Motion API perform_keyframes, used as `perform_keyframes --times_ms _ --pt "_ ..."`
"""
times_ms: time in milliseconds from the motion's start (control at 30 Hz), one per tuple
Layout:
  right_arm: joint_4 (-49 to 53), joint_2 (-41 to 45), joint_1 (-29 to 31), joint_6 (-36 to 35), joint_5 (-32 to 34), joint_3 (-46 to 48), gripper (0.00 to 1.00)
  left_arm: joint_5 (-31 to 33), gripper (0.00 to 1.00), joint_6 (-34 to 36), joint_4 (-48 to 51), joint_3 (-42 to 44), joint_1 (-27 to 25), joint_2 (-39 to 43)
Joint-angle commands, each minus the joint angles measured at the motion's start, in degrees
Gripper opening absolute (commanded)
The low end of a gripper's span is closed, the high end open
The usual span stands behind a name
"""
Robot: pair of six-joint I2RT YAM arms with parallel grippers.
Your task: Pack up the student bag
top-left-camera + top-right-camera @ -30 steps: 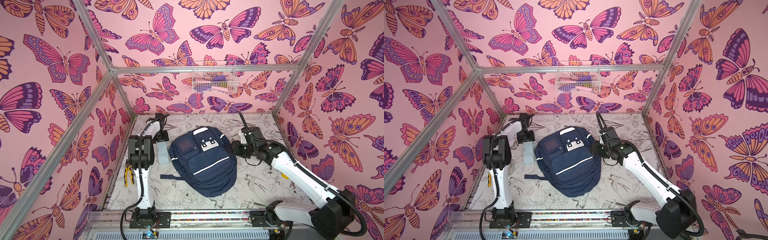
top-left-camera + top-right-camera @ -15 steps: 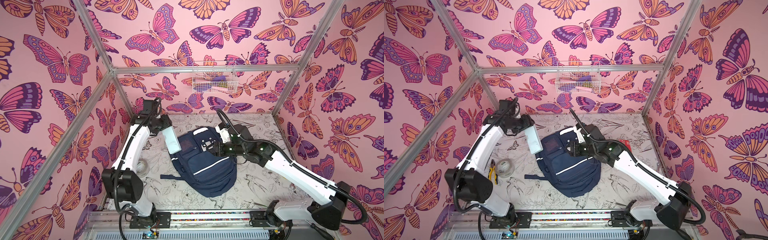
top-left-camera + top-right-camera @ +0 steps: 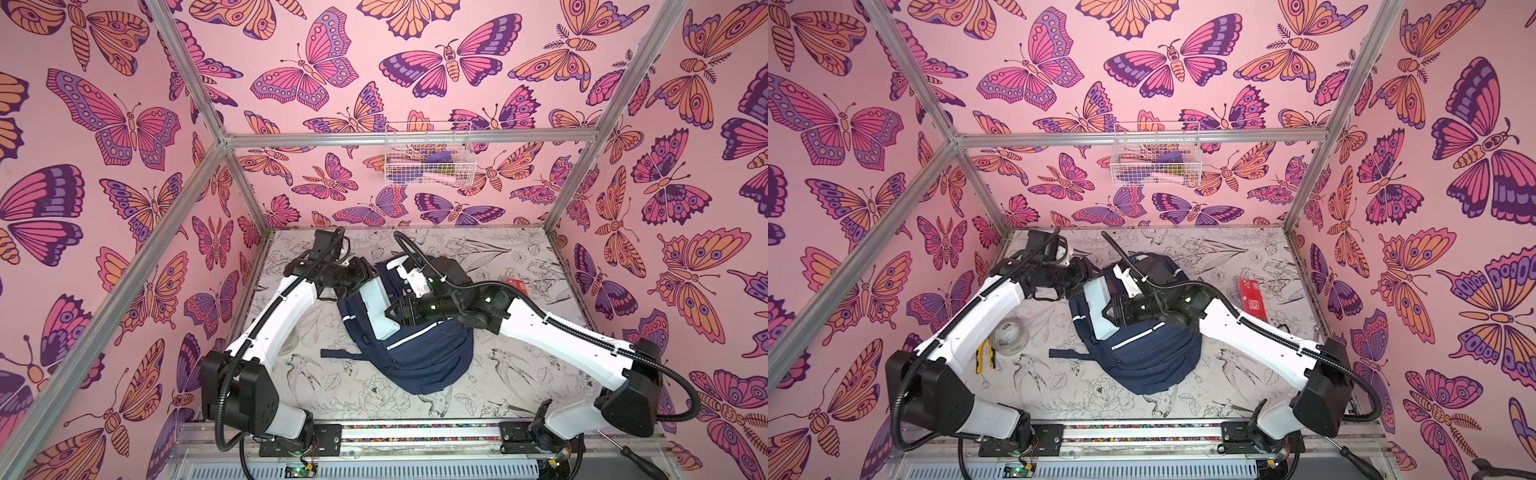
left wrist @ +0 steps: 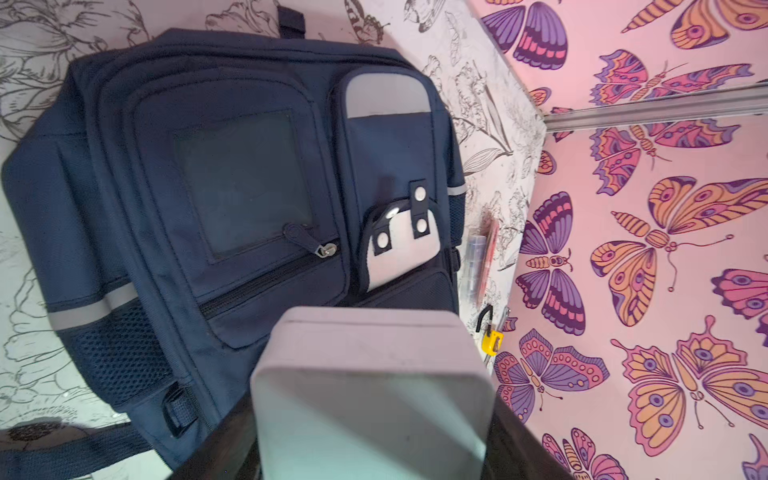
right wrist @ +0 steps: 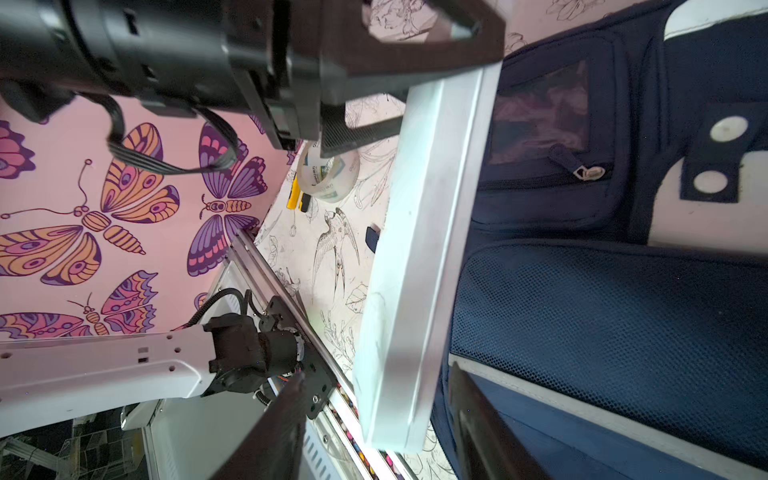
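Observation:
The student bag [image 3: 419, 353] [image 3: 1150, 353] lies flat on the table, navy with white stripes, front pockets up. In both top views a pale grey flat box [image 3: 376, 305] [image 3: 1100, 309] hangs tilted above the bag's left side. My left gripper [image 3: 357, 276] [image 3: 1088, 274] is shut on the box's far end. In the left wrist view the box [image 4: 370, 395] fills the space between the fingers, over the bag [image 4: 232, 187]. My right gripper [image 3: 395, 311] [image 5: 382, 415] is open, its fingers either side of the box's [image 5: 419, 249] near end with a gap on one side.
A roll of clear tape [image 3: 1009, 334] and yellow-handled pliers [image 3: 986, 359] lie left of the bag. A red packet [image 3: 1250, 297] lies to its right. A wire basket [image 3: 1156, 160] hangs on the back wall. A screwdriver [image 3: 1358, 461] rests at the front right.
The box has left the table beside the bag, and my left gripper has carried it rightward over the bag. My right gripper has swung left and opened around the box's near end.

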State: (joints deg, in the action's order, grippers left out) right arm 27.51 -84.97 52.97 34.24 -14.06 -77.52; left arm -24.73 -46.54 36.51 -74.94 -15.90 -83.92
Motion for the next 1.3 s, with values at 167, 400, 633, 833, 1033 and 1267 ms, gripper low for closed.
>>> perform_keyframes --times_ms 167,400,633,833,1033,1267 --pt "3.06 0.22 0.60 1.80 5.36 -0.41 0.54 -3.26 0.25 -2.31 -4.39 0.65 -1.41 0.20" --pt "2.50 0.77 1.17 3.50 6.53 1.16 0.48 -4.52 0.24 -3.03 -6.17 1.73 -1.73 0.17" --pt "3.06 0.37 1.52 4.41 7.23 1.14 0.39 -4.70 0.24 -3.72 -7.40 2.76 -1.77 0.80" --pt "3.42 1.05 1.61 4.69 8.34 1.23 0.17 -4.68 0.26 -3.89 -7.84 3.62 -1.85 0.95" --pt "3.66 1.80 1.61 4.97 9.77 1.66 0.09 -4.64 0.63 -3.30 -8.29 3.34 -2.20 0.98" --pt "4.37 5.19 0.81 5.56 14.91 3.91 0.04 -2.94 0.90 -0.80 -8.23 2.94 -2.59 1.43"
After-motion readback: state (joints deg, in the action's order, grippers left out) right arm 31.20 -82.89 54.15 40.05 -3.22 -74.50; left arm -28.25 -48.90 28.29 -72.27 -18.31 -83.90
